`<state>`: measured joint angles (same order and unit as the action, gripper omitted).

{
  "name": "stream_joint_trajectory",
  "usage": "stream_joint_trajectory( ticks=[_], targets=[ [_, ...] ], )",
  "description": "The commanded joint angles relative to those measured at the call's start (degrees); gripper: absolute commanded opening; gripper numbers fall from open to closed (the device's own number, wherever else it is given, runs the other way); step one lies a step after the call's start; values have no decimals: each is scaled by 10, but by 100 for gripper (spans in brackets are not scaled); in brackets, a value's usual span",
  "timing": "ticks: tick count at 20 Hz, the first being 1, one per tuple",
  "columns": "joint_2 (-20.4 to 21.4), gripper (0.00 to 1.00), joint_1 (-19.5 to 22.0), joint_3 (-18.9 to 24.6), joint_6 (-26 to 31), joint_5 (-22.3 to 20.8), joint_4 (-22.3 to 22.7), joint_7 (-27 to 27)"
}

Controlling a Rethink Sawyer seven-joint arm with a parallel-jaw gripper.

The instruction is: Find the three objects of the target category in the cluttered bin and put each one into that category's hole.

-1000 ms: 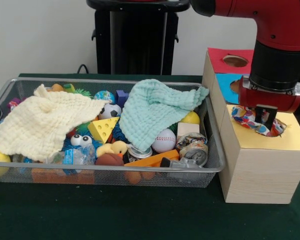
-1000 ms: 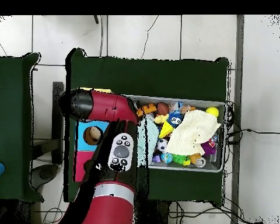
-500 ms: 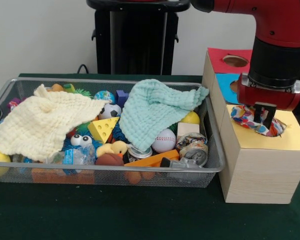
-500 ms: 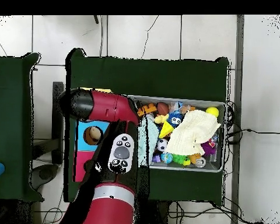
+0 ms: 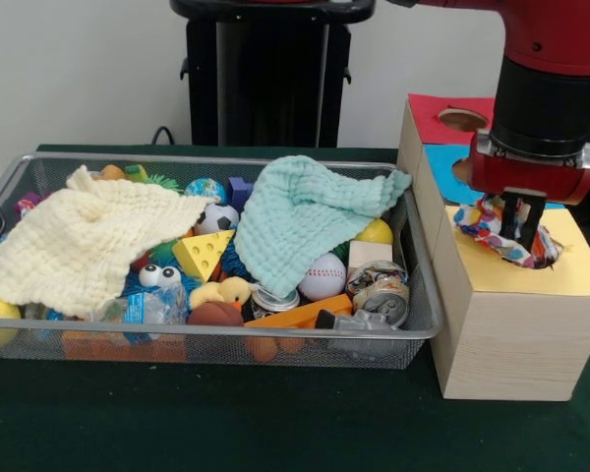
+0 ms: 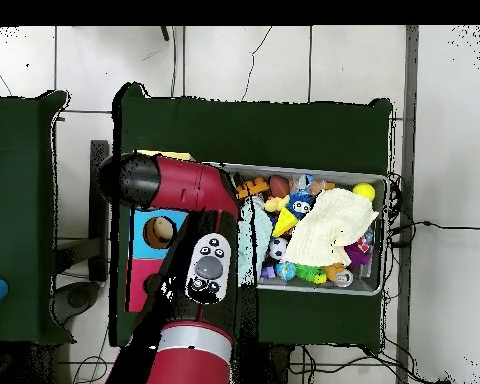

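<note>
Cloth [image 5: 492, 230] over the yellow hole [image 5: 549, 258].
Fingers [image 5: 519, 218] pinch the patterned cloth from above; it bunches round them, its lower folds touching the box top [image 5: 570, 280] beside the bin [image 5: 423, 295].

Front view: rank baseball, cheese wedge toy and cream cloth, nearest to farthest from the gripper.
1. Baseball, in the bin's end nearest the gripper.
2. Cheese wedge toy, mid-bin.
3. Cream cloth, over the bin's opposite end.

cloths: 3 [image 5: 88, 241] | balls: at least 6 | cans: 2 [image 5: 383, 295] | cheese wedge: 1 [image 5: 203, 254] | box holes: 3 [image 5: 462, 120]
</note>
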<state>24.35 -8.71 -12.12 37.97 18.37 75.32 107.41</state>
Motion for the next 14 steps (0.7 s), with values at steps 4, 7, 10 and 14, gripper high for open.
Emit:
stream_joint_trajectory(
  ticks=[4,7,10,14],
  targets=[
    [22,0,20,26,85,17,40,117],
    [18,0,22,34,69,20,45,113],
    [10,0,32,51,40,23,54,97],
    [9,100,36,59,21,17,57,81]
  ],
)
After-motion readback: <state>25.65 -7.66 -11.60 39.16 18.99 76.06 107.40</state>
